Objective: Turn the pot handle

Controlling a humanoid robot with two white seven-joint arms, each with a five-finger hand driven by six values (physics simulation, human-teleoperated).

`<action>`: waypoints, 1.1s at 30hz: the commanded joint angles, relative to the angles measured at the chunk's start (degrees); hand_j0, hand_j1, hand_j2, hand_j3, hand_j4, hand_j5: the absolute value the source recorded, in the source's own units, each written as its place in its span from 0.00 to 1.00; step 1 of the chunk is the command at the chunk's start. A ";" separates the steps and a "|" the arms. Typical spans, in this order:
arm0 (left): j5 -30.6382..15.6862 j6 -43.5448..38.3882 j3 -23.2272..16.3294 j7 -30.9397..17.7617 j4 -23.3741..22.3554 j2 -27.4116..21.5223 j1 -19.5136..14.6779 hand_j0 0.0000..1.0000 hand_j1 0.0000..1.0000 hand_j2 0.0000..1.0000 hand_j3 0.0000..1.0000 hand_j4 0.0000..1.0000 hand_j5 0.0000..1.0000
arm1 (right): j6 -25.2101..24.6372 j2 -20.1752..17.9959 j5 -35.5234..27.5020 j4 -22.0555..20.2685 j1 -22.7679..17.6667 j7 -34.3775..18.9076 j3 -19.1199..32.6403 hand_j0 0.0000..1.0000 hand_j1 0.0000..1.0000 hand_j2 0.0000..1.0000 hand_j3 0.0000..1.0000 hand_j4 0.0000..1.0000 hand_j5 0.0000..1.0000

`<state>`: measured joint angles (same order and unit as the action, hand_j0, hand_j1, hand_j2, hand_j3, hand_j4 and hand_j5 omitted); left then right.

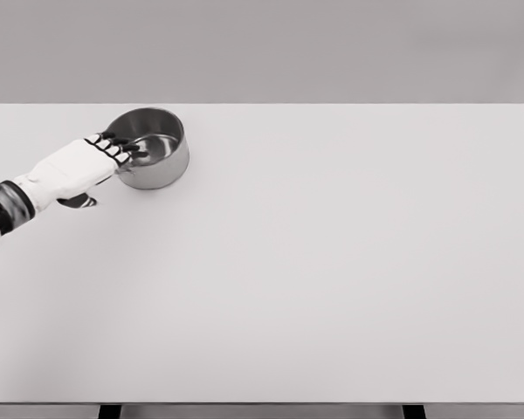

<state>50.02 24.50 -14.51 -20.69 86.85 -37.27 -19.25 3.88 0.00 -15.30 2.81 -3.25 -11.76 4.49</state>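
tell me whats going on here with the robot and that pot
The robot's left hand reaches in from the left edge to a small metal pot at the far left of a white table. Its fingers lie over the pot's near-left rim, some dipping inside. The pot stands upright and looks empty. Its handle is not clearly visible, possibly hidden under the hand. The right arm is out of view.

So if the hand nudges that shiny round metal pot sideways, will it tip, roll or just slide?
The shiny round metal pot looks low and wide and sits upright on its flat base, so it would probably slide or turn rather than tip or roll. Its polished wall may be slippery under the left hand's fingers at its rim. The smooth white table likely offers little resistance.
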 commanded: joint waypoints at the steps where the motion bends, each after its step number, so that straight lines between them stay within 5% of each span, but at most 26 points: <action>1: -0.18 -0.07 0.98 0.03 -0.98 0.00 0.00 1.00 1.00 1.00 1.00 1.00 1.00 | -0.01 0.00 0.01 0.00 0.00 -0.01 0.00 1.00 1.00 1.00 1.00 1.00 1.00; 33: -0.36 0.02 3.18 0.03 -14.26 0.27 -6.59 1.00 1.00 1.00 1.00 1.00 1.00 | -0.01 0.00 0.01 0.00 0.00 -0.01 0.00 1.00 1.00 1.00 1.00 1.00 1.00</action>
<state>49.85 24.59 -11.34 -20.69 73.40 -37.00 -25.93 3.88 0.00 -15.30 2.81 -3.25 -11.76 4.49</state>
